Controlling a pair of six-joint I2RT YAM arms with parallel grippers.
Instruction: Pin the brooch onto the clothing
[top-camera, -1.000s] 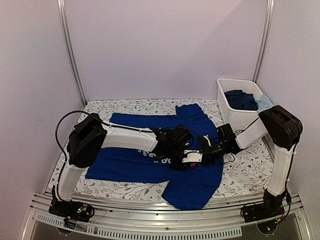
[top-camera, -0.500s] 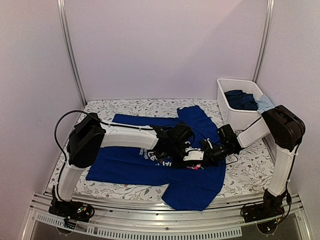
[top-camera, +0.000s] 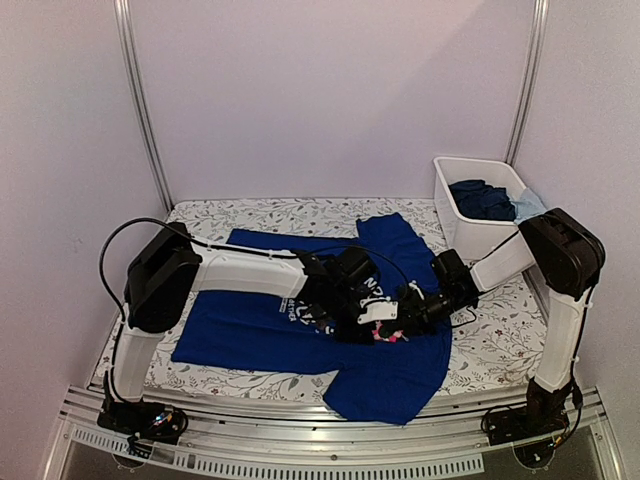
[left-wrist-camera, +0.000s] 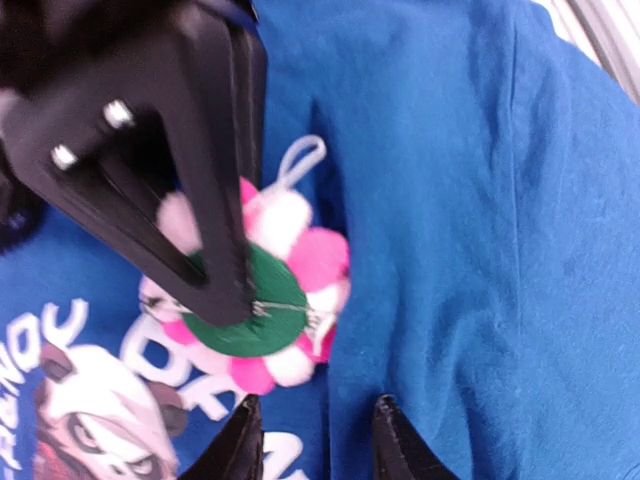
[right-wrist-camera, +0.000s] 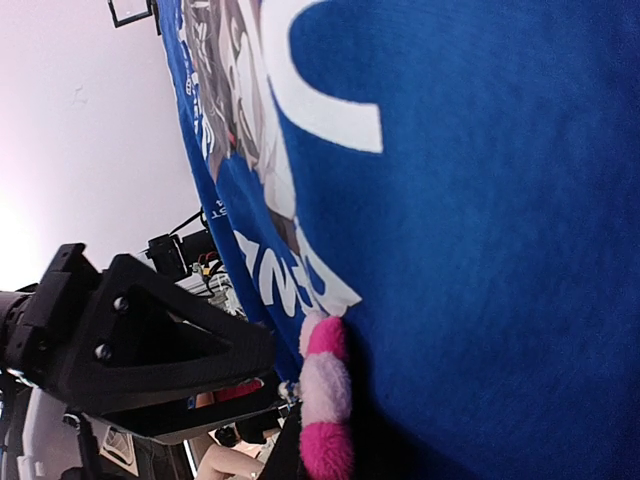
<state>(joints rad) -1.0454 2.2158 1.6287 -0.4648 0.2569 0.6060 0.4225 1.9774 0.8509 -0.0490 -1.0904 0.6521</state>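
Left wrist camera: the right gripper (left-wrist-camera: 222, 295) pinches the brooch (left-wrist-camera: 275, 310) by its green disc against the blue clothing (left-wrist-camera: 450, 200), beside the panda print (left-wrist-camera: 90, 405), and the left gripper (left-wrist-camera: 318, 445) hangs spread, empty. From above, only a pink speck shows.

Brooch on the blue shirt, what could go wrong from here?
1. Only the right claw grips the brooch; the left claw is open and clear of it, so a slip could drop it.
2. The green back with the pin faces the left wrist camera rather than the shirt, so it may not be fastened and could come away on release.
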